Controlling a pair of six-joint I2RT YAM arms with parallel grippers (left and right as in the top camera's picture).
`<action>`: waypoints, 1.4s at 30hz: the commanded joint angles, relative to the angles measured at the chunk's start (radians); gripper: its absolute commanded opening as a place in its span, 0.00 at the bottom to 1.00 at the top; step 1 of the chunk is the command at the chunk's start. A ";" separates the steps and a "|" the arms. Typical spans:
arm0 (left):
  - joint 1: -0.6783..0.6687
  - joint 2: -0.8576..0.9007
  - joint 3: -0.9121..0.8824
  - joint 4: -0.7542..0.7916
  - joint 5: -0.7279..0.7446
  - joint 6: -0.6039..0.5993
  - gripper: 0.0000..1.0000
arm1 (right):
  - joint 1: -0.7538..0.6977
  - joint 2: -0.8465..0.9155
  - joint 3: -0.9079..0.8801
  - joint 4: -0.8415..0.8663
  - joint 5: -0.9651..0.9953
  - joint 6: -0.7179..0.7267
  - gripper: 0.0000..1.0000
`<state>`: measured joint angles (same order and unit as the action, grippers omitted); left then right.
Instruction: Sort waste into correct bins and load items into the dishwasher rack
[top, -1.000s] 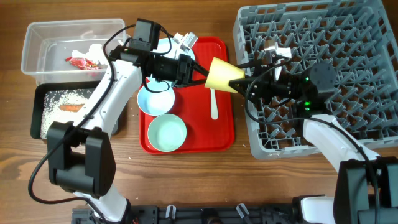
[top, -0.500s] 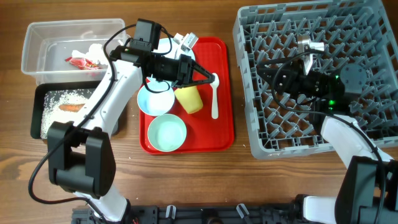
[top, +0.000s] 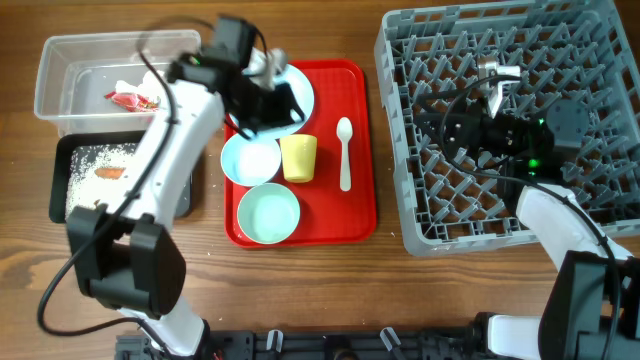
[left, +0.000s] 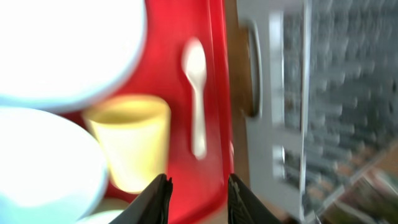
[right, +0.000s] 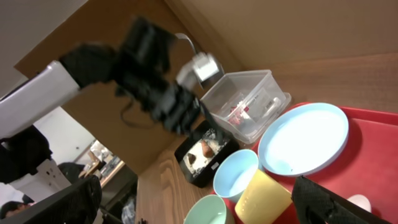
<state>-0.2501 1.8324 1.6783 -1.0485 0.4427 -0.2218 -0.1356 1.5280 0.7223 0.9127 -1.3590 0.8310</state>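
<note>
Overhead straight down; both wrist views, left blurry, apparently on red tray (top: 362, 215)

The blurred left arm (top: 172, 135) hides part of the pale blue plate (top: 299, 92).

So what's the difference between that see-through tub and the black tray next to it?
The clear tub is see-through and deeper; the black tray is opaque, shallower and a bit smaller. The tub holds crumpled white paper and red wrapper scraps; the tray holds white grains and an orange-brown stick. Both are rectangular and lie next to each other.
</note>
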 joint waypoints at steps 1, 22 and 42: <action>0.011 -0.019 0.232 -0.075 -0.295 0.052 0.36 | 0.003 0.003 0.106 -0.056 0.020 0.029 1.00; 0.012 0.039 0.308 -0.087 -0.354 0.114 0.40 | 0.369 -0.040 0.919 -1.761 1.246 -0.718 1.00; -0.002 0.364 0.307 -0.270 0.085 0.768 0.75 | 0.369 -0.022 0.914 -1.890 1.246 -0.717 1.00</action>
<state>-0.2401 2.1830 1.9732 -1.3064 0.4492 0.4492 0.2306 1.4952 1.6386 -0.9771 -0.1291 0.1291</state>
